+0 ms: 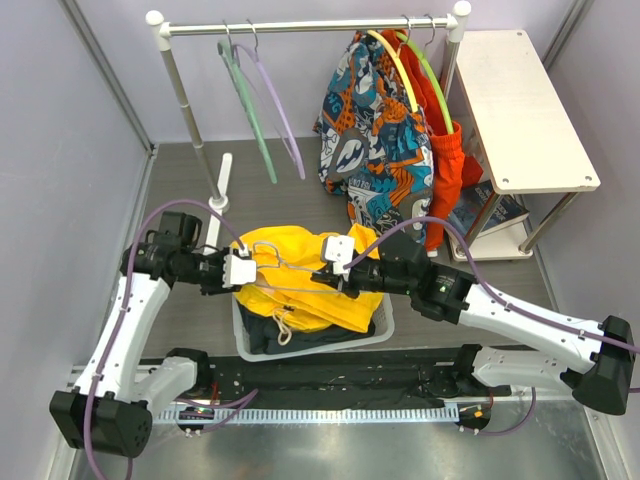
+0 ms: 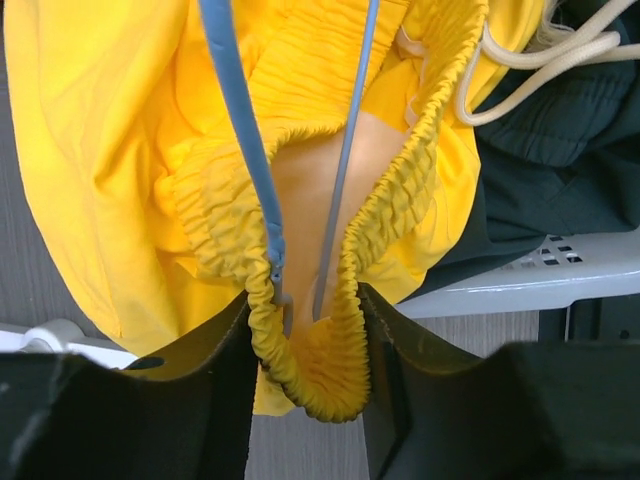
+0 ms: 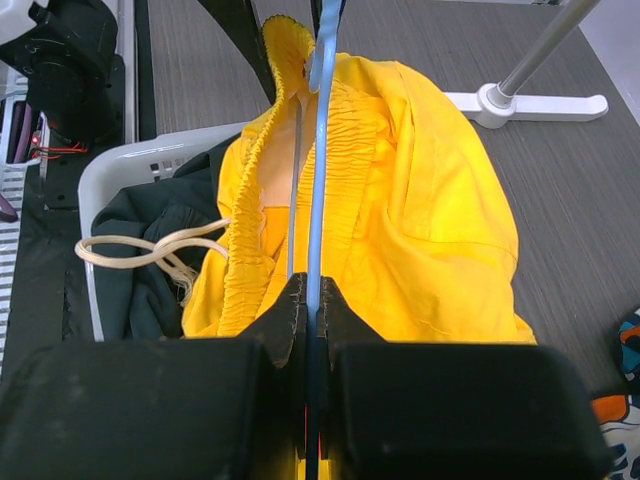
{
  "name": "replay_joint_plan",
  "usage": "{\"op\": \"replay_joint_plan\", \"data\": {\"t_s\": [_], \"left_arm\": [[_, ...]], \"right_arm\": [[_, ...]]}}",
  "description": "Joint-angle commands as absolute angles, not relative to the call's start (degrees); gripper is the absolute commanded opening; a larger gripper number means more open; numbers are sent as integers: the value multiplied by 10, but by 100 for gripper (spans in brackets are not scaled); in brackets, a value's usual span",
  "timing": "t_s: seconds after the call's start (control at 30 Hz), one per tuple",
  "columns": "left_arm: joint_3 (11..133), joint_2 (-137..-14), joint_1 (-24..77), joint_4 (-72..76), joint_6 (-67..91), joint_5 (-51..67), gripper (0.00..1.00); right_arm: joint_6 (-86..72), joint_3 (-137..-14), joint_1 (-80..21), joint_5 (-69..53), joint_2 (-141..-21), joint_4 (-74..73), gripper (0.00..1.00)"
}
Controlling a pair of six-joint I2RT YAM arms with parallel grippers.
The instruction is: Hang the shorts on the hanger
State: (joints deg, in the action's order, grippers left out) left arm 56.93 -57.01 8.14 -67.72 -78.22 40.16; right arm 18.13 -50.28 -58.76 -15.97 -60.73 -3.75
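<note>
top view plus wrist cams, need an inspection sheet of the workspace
surface: grey table carrying a white laundry basket
job's things: yellow shorts draped over the basket; light-blue hanger partly inside their waistband opening
clutter: dark garment in the basket, cream drawstring lying on it
grippers: left gripper closing on the waistband fold; right gripper shut on the hanger
cables: purple cables looping along both arms
surroundings: rack holding mint-green hanger, lilac hanger, patterned shorts, red-orange garment; white shelf at right
</note>
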Motion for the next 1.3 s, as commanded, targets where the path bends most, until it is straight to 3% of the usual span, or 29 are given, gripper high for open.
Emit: {"op": "replay_joint_plan", "data": {"t_s": [0.0, 0.2, 0.37, 0.43, 0.47, 0.5, 0.57, 0.6, 0.73, 0.93, 1.1, 1.27], "left_arm": [[565, -548, 92, -630, -723, 475, 45], [547, -525, 93, -593, -643, 499, 29], [554, -525, 93, -579, -572, 512, 1], [561, -522, 93, -560, -520, 493, 0], [564, -522, 93, -560, -512, 485, 0], [569, -526, 92, -565, -500, 467, 0], [577, -531, 91, -572, -489, 448, 0], [582, -540, 90, -576, -476, 436, 0], [610, -576, 85, -592, -427, 423, 0], [620, -594, 82, -585, -388, 419, 0], [624, -605, 83, -579, -362, 410, 0], [633, -606, 82, -596, -338, 392, 0]], "right_arm": [[190, -502, -590, -176, -596, 50, 1], [175, -497, -591, -178, -596, 81, 1], [172, -505, -590, -174, -589, 74, 1], [179, -513, -591, -159, -584, 42, 4], [181, -518, -590, -150, -578, 9, 14], [182, -531, -590, -136, -573, -14, 42], [188, -551, -585, -96, -560, -73, 73], [192, -557, -584, -81, -543, -94, 77], [222, -591, -580, -47, -497, -208, 80], [250, -575, -580, -118, -428, -376, 76], [204, -457, -582, -120, -399, -263, 78], [177, -410, -608, -82, -453, -157, 80]]}}
